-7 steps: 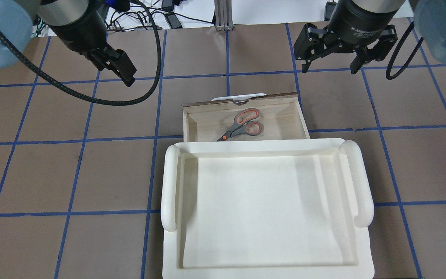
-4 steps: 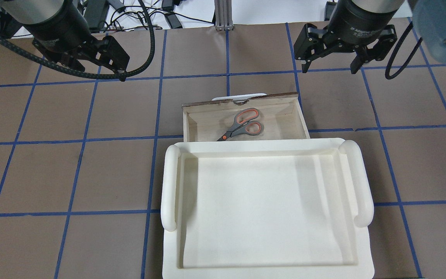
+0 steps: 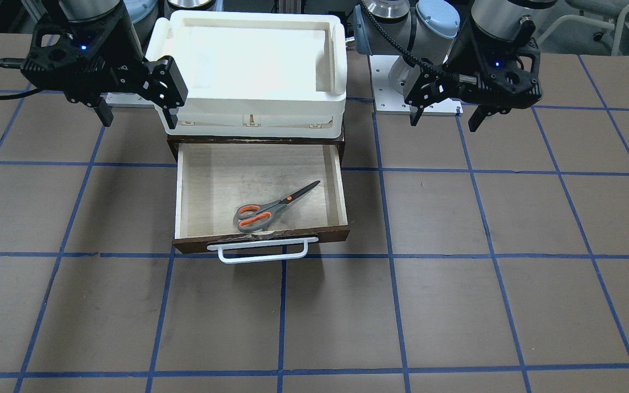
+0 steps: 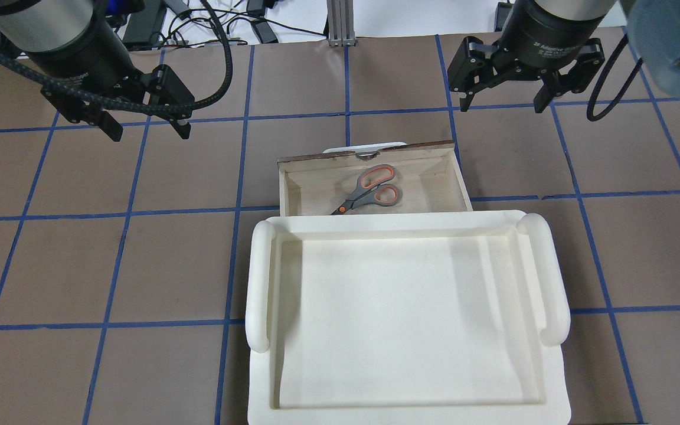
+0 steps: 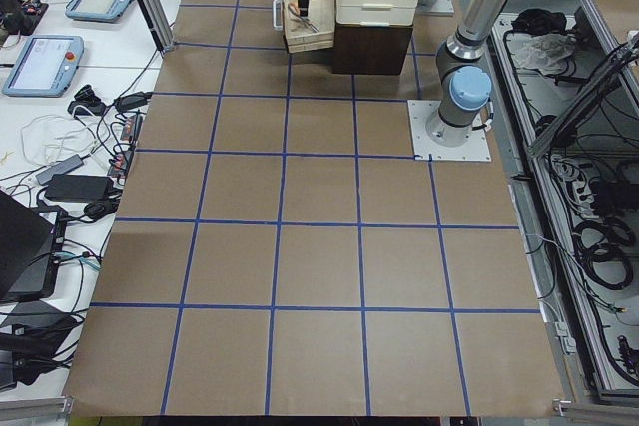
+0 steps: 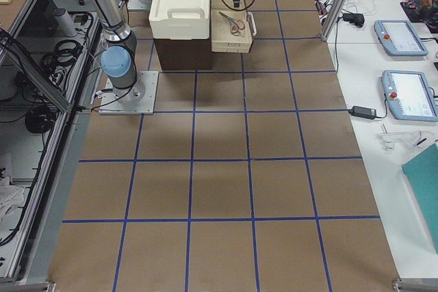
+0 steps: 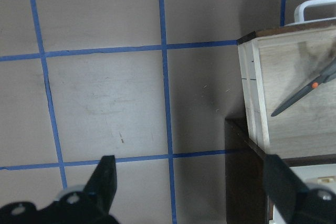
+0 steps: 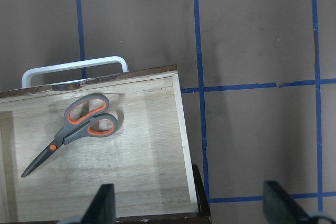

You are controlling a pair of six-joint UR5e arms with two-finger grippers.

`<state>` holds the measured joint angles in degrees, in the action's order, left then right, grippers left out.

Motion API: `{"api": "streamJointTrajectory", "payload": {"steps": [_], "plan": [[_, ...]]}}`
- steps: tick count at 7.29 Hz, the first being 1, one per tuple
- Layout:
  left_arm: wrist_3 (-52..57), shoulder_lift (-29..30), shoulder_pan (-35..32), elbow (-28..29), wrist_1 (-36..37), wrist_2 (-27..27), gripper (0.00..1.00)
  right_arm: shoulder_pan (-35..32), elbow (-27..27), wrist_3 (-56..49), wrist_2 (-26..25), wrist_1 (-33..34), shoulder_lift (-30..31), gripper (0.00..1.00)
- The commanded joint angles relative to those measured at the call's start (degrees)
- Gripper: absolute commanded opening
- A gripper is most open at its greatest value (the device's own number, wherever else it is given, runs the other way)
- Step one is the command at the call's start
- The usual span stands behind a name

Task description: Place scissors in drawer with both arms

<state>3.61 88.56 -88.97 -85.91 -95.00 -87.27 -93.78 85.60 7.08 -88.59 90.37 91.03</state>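
Scissors (image 3: 271,210) in open drawer (image 3: 211,183), blue-gridded brown table (image 3: 456,305), left jaws and right jaws both apart.

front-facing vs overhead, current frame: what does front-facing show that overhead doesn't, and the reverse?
Front-facing only: the drawer's whole floor, the scissors down to the blade tips, and the full white bar handle.

Overhead only: the white bin's whole interior. There the bin's rim cuts off the blade tips, and only a sliver of the handle shows past the drawer front.

Both: the scissors lie in the open drawer, loops toward the handle. The left gripper and right gripper are open, empty and off to either side.
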Motion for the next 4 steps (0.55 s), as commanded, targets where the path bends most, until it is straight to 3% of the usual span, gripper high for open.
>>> {"api": "streamJointTrajectory", "payload": {"steps": [1,4], "plan": [[-0.1,0.0,-0.1,-0.1,0.2,-0.1,1.00,0.0,0.0,0.0,0.0,0.0,0.0,1.00],[-0.1,0.4,-0.2,-0.1,0.2,-0.3,1.00,0.0,0.0,0.0,0.0,0.1,-0.1,1.00]]}}
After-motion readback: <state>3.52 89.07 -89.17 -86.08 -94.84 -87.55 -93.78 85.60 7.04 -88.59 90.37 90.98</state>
